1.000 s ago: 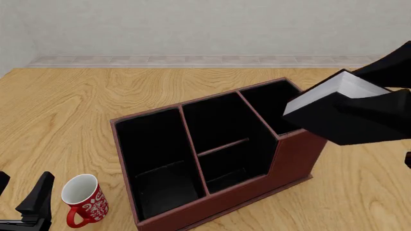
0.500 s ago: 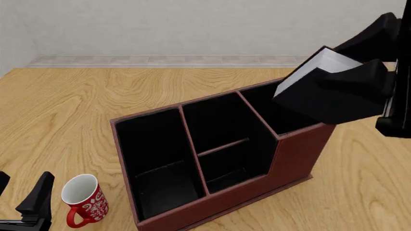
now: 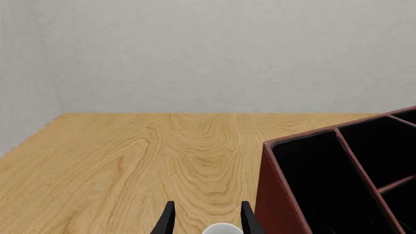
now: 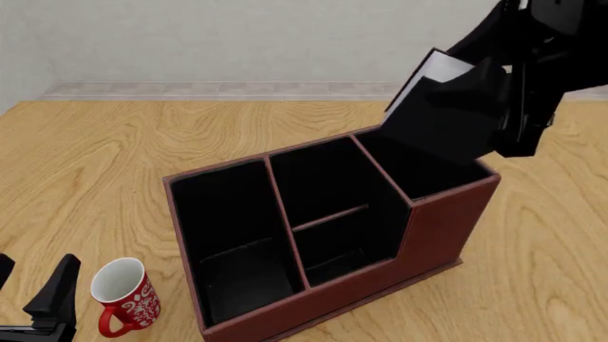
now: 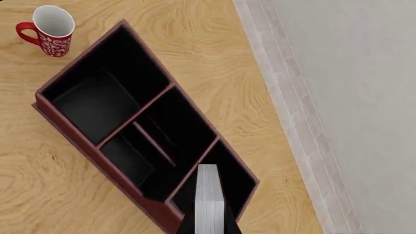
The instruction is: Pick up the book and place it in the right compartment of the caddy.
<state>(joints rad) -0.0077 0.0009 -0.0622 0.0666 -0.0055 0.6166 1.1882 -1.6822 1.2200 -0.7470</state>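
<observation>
The book (image 4: 432, 117), black cover with white page edges, is tilted steeply and hangs just above the right compartment (image 4: 423, 171) of the maroon caddy (image 4: 432, 228). My right gripper (image 4: 485, 89) is shut on it. In the right wrist view the book's page edges (image 5: 208, 200) point down over the right compartment (image 5: 239, 181), the end well of the caddy (image 5: 71, 122). My left gripper (image 4: 38, 306) is open and empty, low at the near left beside the mug. In the left wrist view its fingers (image 3: 167, 222) stand apart.
A red-and-white patterned mug (image 4: 124, 293) stands upright near the caddy's near-left corner, also in the right wrist view (image 5: 48, 23); its rim (image 3: 221, 228) shows in the left wrist view. The caddy's left wall (image 3: 273, 190) is close to the left gripper.
My right gripper has risen and moved back and left with the book, tilting it more upright over the right compartment. The left arm, mug and caddy have not moved.
</observation>
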